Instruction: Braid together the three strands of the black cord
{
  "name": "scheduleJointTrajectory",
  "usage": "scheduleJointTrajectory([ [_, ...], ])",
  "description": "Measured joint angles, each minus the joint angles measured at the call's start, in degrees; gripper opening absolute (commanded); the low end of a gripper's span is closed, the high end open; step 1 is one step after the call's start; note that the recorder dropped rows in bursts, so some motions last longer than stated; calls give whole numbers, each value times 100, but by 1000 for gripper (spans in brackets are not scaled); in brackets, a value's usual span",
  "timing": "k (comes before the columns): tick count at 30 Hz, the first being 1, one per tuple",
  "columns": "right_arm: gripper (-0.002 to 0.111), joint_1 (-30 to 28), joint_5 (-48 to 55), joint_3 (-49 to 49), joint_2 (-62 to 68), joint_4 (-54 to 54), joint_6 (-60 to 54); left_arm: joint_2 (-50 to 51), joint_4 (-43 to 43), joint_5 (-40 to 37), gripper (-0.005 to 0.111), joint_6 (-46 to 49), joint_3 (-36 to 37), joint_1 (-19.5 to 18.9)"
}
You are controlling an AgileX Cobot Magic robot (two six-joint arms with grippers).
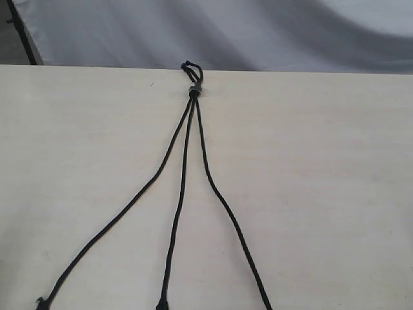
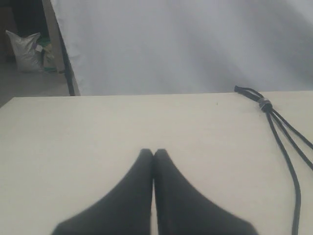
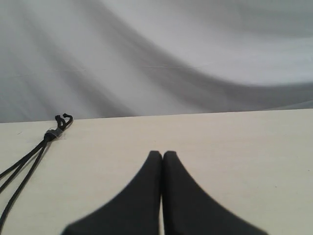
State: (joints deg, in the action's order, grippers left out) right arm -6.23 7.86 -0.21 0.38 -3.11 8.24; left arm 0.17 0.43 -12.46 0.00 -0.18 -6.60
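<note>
Black cord (image 1: 191,110) lay on pale table (image 1: 322,194), grey band (image 1: 194,92) at far edge. Three strands (image 1: 182,184) fanned apart, uncrossed, prob. spread so each could be picked singly. L gripper (image 2: 153,152) & R gripper (image 3: 162,154) pinched closed, empty, either side of cord.

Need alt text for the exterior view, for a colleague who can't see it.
A black cord lies on a pale table, its three strands fanned apart and unbraided, running from a grey band near the far edge toward the near edge.
</note>
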Motion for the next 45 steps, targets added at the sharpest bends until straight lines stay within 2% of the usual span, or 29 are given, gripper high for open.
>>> scheduleJointTrajectory([
  [4,0,0,-786,0,0,1080,479,0,-43,463,0,0,0,0],
  [6,0,0,-1353,0,0,1612,751,0,-43,1023,0,-160,0,0],
  [10,0,0,-2425,0,-4,1912,1203,0,-43,2434,0,-888,0,0],
  [14,0,0,-3699,0,-13,1573,1412,-5,-43,4215,0,-2261,0,0],
  [16,0,0,-4237,-81,-13,776,1425,-17,-43,5269,0,-2343,0,0],
  [17,0,0,-4093,-372,-13,348,1435,-17,-43,5430,0,-2115,-76,0],
  [19,0,0,-3697,-951,170,-153,1435,61,-131,5265,0,-1721,-362,0],
  [21,0,0,-3002,-1895,771,-572,1507,544,-141,4697,0,-1525,-1034,0],
  [23,0,26,-1982,-2888,1907,-1248,1896,1612,77,3338,0,-1461,-1957,0],
  [26,0,309,-547,-3780,3191,-1545,1981,2889,335,1635,0,-1407,-3010,0],
  [27,0,546,89,-4090,3816,-1587,1918,3556,361,902,0,-1311,-3370,0],
  [29,0,1044,830,-4464,4791,-1599,1669,4429,361,93,0,-1159,-3723,0],
  [31,0,1553,1443,-4799,5870,-1609,1470,5239,322,-174,0,-1012,-3868,0],
  [36,-1,2228,2213,-5538,7471,-1125,684,6355,-43,-495,0,-582,-3952,0],
  [41,-1,2407,2730,-6263,8982,343,-824,7032,-300,-1017,0,-132,-3998,36],
  [45,-1,2471,2971,-6621,9839,1970,-2046,7443,-328,-1083,0,-35,-3998,215],
])
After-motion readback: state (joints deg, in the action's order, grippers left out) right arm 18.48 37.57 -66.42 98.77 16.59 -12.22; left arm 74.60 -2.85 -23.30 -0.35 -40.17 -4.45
